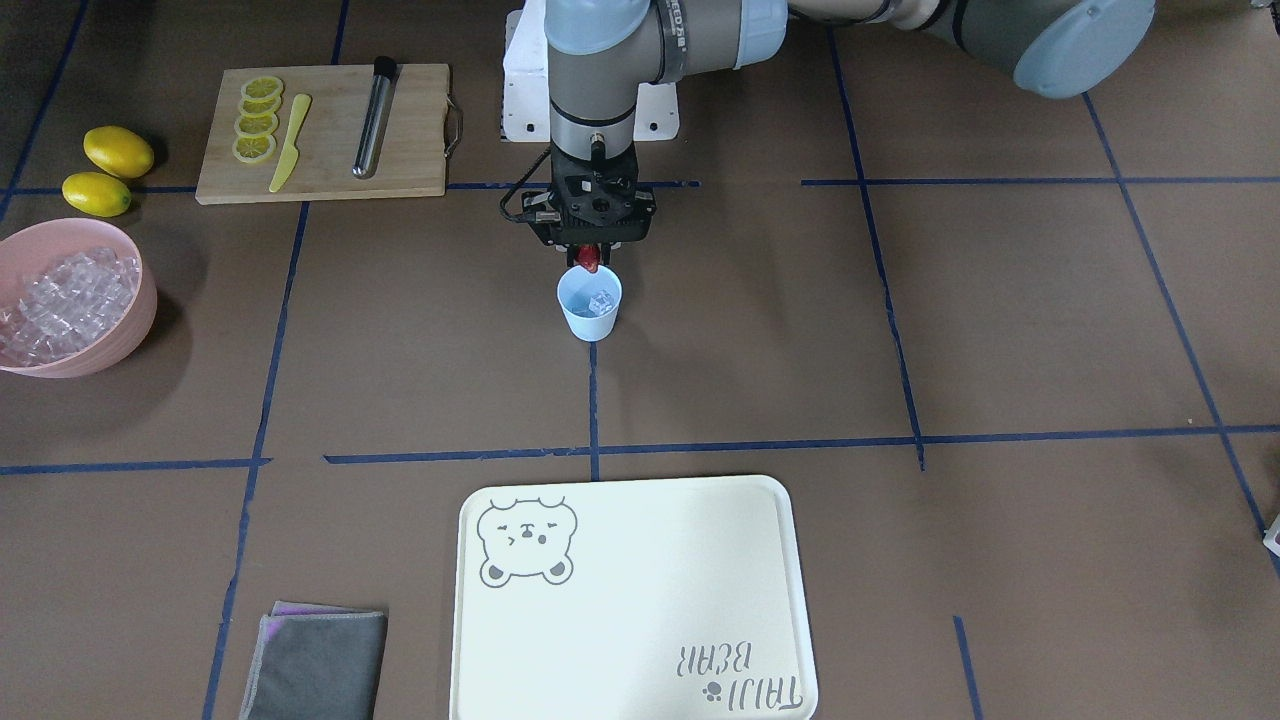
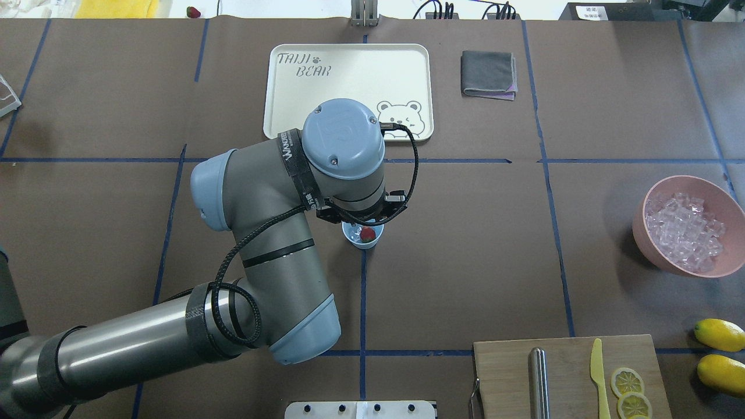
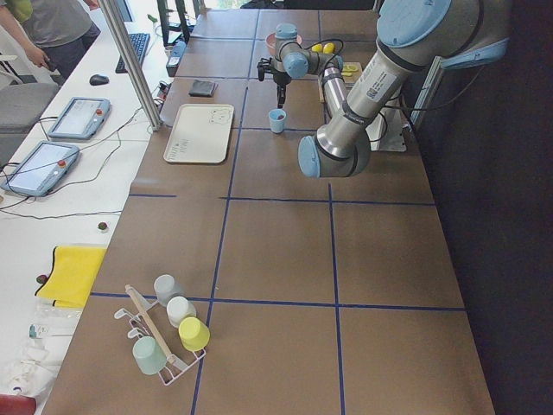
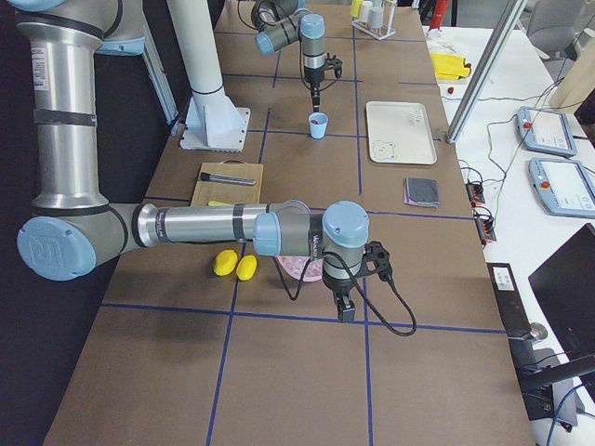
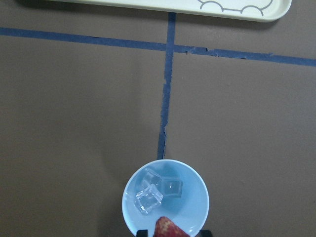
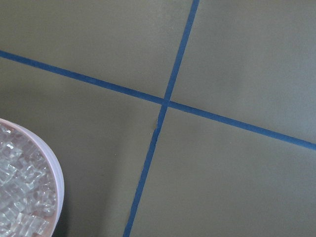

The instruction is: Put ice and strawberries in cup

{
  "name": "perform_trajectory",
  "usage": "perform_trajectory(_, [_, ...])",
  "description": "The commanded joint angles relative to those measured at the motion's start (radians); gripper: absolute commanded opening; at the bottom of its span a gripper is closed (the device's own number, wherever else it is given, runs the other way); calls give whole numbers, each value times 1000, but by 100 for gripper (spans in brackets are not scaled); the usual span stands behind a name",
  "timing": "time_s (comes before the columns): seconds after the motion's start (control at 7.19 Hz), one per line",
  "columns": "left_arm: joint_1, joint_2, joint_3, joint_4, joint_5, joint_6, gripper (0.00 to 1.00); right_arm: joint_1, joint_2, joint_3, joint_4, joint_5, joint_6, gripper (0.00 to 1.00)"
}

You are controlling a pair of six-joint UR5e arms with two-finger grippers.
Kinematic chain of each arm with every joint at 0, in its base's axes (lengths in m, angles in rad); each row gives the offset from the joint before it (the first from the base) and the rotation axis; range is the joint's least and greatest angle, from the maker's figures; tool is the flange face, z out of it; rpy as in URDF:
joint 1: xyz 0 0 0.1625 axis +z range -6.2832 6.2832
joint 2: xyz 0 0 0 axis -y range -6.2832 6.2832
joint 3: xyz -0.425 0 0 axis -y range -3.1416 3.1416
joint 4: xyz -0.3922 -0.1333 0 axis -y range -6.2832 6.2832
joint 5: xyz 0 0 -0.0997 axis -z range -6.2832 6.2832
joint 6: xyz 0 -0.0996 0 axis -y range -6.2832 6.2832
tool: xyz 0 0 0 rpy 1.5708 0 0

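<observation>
The pale-blue cup (image 1: 590, 312) stands near the table's middle with a few clear ice cubes (image 1: 601, 301) inside. My left gripper (image 1: 592, 250) hangs straight down over the cup's far rim, opening around the red strawberry (image 1: 591, 264), which sits just above the rim. The left wrist view looks down into the cup (image 5: 192, 207), with the ice (image 5: 150, 197) in it and the strawberry (image 5: 167, 228) at the bottom edge. From overhead the strawberry (image 2: 367, 234) shows over the cup (image 2: 354, 237). My right gripper (image 4: 346, 314) hangs near the pink bowl; whether it is open or shut I cannot tell.
A pink bowl (image 1: 143, 310) full of ice cubes (image 1: 60, 300) sits at the table's right-arm end beside two lemons (image 1: 118, 150). A cutting board (image 1: 400, 150) holds lemon slices, a yellow knife and a metal rod. A cream tray (image 1: 630, 600) and grey cloth (image 1: 315, 660) lie across the table.
</observation>
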Motion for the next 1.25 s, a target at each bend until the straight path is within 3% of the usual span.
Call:
perform_trajectory(0.0, [0, 2, -9, 1, 0, -3, 88, 0, 1, 0, 0, 0, 0, 100])
perform_trajectory(0.28, [-5, 42, -38, 12, 0, 19, 100, 0, 2, 0, 0, 0, 0, 100])
perform_trajectory(0.42, [-21, 145, -141, 29, 0, 116, 100, 0, 0, -2, 0, 0, 0, 100])
perform_trajectory(0.69, [-168, 350, -358, 110, -35, 443, 100, 9, -11, -8, 0, 1, -3, 100])
perform_trajectory(0.97, [-436, 492, -360, 110, -269, 791, 100, 21, -35, -8, 0, 3, -15, 100])
perform_trajectory(1.11, [-566, 577, -352, 110, -339, 965, 100, 21, -41, -8, 0, 1, -14, 100])
